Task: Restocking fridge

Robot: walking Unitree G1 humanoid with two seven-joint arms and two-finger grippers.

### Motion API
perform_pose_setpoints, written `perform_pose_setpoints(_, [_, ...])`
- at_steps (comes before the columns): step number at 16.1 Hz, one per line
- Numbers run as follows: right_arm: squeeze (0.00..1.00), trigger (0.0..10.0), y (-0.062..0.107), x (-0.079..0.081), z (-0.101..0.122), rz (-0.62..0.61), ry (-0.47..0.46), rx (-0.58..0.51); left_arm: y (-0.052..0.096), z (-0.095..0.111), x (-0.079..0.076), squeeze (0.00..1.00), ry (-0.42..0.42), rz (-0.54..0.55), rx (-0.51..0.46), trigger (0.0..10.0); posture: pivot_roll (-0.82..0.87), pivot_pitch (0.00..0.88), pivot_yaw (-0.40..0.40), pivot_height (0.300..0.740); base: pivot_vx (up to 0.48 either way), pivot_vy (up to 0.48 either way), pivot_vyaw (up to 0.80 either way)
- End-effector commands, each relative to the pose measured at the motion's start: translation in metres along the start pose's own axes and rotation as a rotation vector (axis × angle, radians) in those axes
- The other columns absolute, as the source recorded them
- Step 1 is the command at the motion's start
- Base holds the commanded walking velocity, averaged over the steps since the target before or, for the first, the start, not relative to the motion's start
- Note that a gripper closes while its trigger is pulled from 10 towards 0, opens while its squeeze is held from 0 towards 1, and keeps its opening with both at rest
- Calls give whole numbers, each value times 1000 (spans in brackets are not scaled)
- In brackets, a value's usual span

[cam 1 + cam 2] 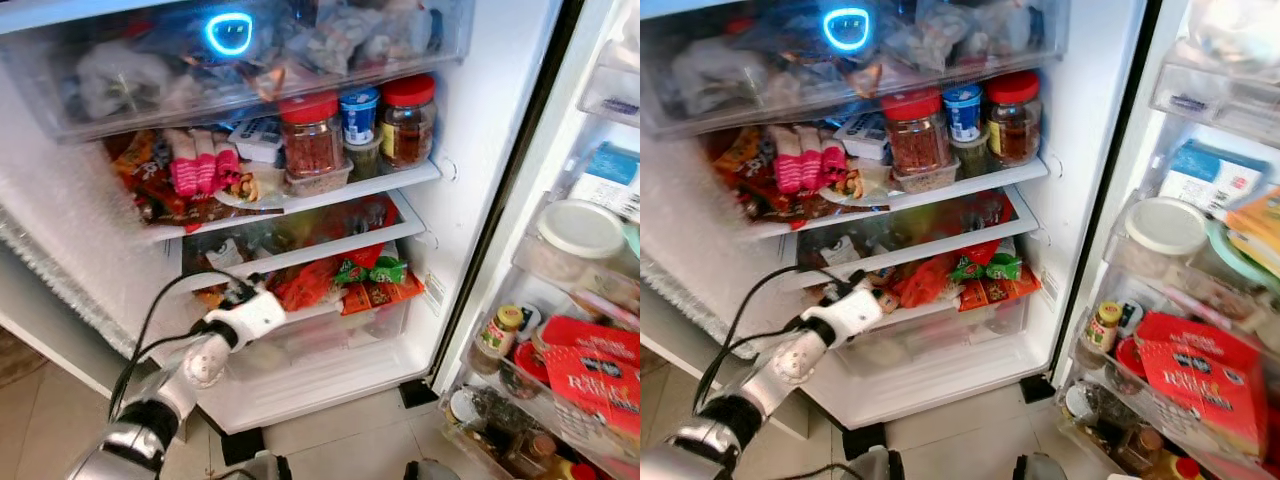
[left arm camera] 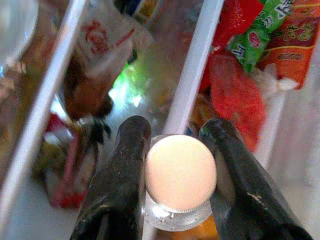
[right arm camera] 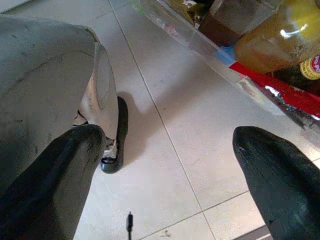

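While the right gripper (image 3: 170, 175) hangs spread apart, the left gripper's (image 2: 175, 175) jaws clamp a cream-lidded jar (image 2: 180, 172).

The left arm (image 1: 150, 420) is a jointed silver limb with a black band near the elbow, tapering to a pale rounded forearm and a blocky white wrist housing (image 1: 250, 315) — a thin black cable (image 1: 140, 340) loops loose just behind that housing and runs back down the arm. The left gripper (image 2: 172, 165) has two long black fingers (image 2: 120, 175), matt and scuffed, with blunt rounded tips. The right gripper (image 3: 165, 175) has the same thick black fingers — smooth, rubbery, dully glossy at the tips.
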State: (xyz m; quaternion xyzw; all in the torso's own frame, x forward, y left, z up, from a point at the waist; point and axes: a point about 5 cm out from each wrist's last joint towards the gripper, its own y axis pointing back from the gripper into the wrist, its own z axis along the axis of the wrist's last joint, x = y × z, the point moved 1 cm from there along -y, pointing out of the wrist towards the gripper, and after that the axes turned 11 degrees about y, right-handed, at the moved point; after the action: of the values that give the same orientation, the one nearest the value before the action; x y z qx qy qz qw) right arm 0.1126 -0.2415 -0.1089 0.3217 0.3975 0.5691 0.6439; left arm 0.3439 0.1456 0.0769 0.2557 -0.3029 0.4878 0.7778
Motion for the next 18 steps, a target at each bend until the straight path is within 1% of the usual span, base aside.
perform_pose_setpoints(1, [0, 10000, -1, 15, -1, 48, -7, 8, 3, -8, 6, 0, -82, 9, 22, 10000, -59, 44, 81, 641, 0, 0, 0])
perform_pose_setpoints(2, [0, 10000, -1, 15, -1, 49, -10, 8, 2, -8, 8, 0, -101, 29, 17, 10000, -59, 44, 81, 641, 0, 0, 0])
perform_pose_setpoints(5, [0, 10000, -1, 16, -1, 62, -5, 6, 2, -10, 9, 0, -108, 51, 25, 10000, -56, 42, 83, 641, 81, 0, 0])
perform_pose_setpoints(6, [0, 10000, -1, 16, 0, 67, 6, 6, 2, -10, 9, 0, -108, 54, 27, 10000, -56, 42, 84, 641, 277, 0, 0])
perform_pose_setpoints(7, [0, 10000, -1, 16, 0, 73, 21, 7, 2, -11, 9, 0, -97, 65, 34, 10000, -52, 39, 82, 641, 304, 0, 744])
perform_pose_setpoints(9, [0, 10000, -1, 16, 0, 68, 21, 11, 1, -10, 9, 0, -101, 70, 29, 10000, -52, 38, 81, 641, 308, 0, 722])
perform_pose_setpoints(10, [0, 10000, -1, 16, 0, 63, 3, 8, 0, -10, 9, 0, -101, 71, 27, 10000, -52, 37, 81, 641, 322, 0, 0])
perform_pose_setpoints(18, [0, 10000, -1, 16, 0, 66, 23, 14, -1, -8, 6, 0, -110, 61, 13, 10000, -61, 18, 83, 641, 345, 0, 0])
